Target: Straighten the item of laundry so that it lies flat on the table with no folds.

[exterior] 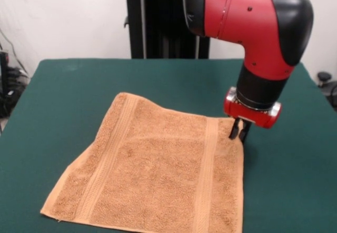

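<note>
The towel point(152, 175) lies nearly flat on the tabletop point(63, 85), reaching its near edge. The gripper point(239, 130) has its jaws pinched narrow on the towel's far right corner. Lifting without letting go could drag that corner over and make a new fold. No containers here.

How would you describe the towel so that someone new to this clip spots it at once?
Start from the green table that fills the view. On its near half lies the towel, an orange-tan terry square spread nearly flat, with the claw at its far corner below the red arm. It is the only cloth on the table, marked by two flat woven bands running near opposite edges.
</note>
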`<state>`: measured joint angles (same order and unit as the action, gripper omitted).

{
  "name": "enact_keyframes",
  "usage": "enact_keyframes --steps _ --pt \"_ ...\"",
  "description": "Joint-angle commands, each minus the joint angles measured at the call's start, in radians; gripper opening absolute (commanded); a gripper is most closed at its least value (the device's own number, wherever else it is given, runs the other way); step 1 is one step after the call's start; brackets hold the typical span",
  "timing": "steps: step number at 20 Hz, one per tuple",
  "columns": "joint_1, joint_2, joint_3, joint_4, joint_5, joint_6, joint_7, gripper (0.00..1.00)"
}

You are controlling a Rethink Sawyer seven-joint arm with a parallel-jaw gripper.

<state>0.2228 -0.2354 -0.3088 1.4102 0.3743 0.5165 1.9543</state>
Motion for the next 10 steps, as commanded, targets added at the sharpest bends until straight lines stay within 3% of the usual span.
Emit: enact_keyframes --steps 1,10 --pt "0.055 0.03 0.112 0.2 -0.001 -0.103 0.228 0.0" --pt "0.021 -0.043 0.182 0.349 0.009 -0.164 0.196 0.0"
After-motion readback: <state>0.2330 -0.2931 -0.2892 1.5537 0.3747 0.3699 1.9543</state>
